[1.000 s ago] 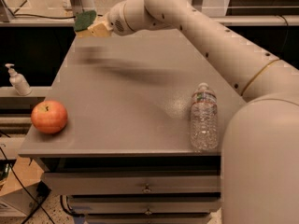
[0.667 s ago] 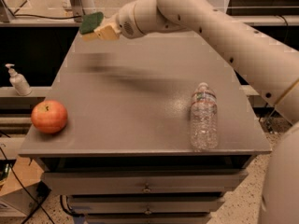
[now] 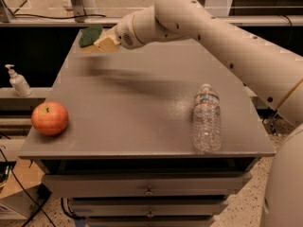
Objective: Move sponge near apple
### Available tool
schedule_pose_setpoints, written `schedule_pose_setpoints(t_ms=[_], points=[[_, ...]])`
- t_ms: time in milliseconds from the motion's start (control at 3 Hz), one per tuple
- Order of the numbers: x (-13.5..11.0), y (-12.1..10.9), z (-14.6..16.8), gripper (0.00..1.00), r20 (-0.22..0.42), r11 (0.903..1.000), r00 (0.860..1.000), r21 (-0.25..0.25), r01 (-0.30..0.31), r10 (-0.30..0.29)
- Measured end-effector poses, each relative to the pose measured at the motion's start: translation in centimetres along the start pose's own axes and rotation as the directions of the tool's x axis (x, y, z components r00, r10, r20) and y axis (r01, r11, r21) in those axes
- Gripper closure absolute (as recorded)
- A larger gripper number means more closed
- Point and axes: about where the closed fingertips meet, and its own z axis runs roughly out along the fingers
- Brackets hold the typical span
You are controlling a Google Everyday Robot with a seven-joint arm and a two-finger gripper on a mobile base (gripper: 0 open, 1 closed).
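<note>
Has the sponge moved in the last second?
Yes. The sponge, held in the hand, has come slightly lower in the view, over the far left corner of the table, closer to the apple, which stayed put.

I count one table (image 3: 132, 112). One apple (image 3: 49, 118), table's front-left corner. One sponge (image 3: 90, 35), above table's far-left corner, pinched by one gripper (image 3: 98, 41) there. One water bottle (image 3: 207, 119), lying on table's right side. One pump bottle (image 3: 18, 81), beyond table's left edge. Two drawer knobs (image 3: 149, 191) below tabletop.
</note>
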Motion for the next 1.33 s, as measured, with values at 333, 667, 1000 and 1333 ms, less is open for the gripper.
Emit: schedule_pose_setpoints(t_ms=[333, 667, 1000, 1333], points=[[0.6, 1.7, 0.0, 1.0, -0.058, 0.998, 0.998, -0.05, 0.037, -0.04], [2.1, 6.0, -1.2, 1.0, -0.11, 0.9866, 0.988, -0.136, 0.09, -0.106], [4.6, 10.8, -2.6, 1.0, -0.142, 0.9673, 0.98, -0.231, 0.105, -0.14], [6.7, 14.8, -4.0, 0.82, -0.147, 0.9433, 0.978, -0.319, 0.092, -0.146]])
